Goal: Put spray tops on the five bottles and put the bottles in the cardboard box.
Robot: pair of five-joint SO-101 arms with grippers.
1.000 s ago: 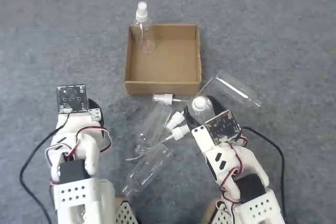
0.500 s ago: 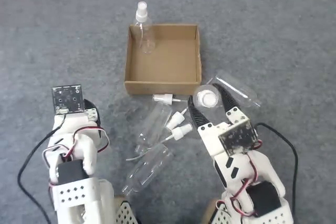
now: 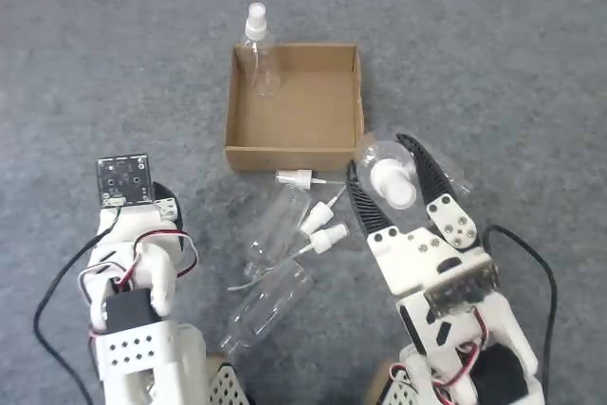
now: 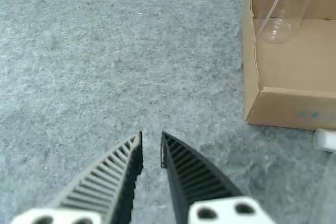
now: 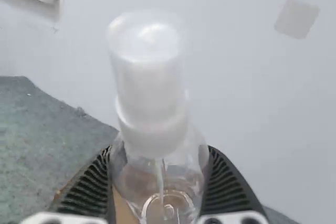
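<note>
A grey carpeted surface (image 3: 531, 92) runs across the whole scene, with the two arms planted on the near side of the cardboard box (image 3: 285, 156). The right arm (image 3: 446, 282) is raised close to the box's near right corner. The left arm (image 3: 133, 263) sits well off the box's near left corner.

The box is open-topped and shallow. One capped bottle (image 3: 263, 64) stands upright in the corner farthest from the right arm, its white sprayer rising above the box's far wall.

The right tool (image 3: 377, 156) is pinching a clear bottle (image 3: 391, 177) just off the box's near right corner. Its dark ribbed fingers (image 5: 86, 187) press the bottle's shoulders from both sides, and a white spray top sits on the neck. The left tool (image 4: 151, 148) hovers over bare carpet out from the box's near left corner, its two fingers parted by a narrow gap with nothing between them.

Another clear bottle (image 3: 438, 170) lies on its side beyond the held one, off the box's right wall. Two uncapped bottles lie in front of the box's near wall, one (image 3: 275, 220) close to it and one (image 3: 267, 303) farther out.

Three loose spray tops rest there too. The first (image 3: 296, 177) lies just beside the near wall, and the other two (image 3: 318, 217) (image 3: 327, 237) lie side by side a little farther from it.
</note>
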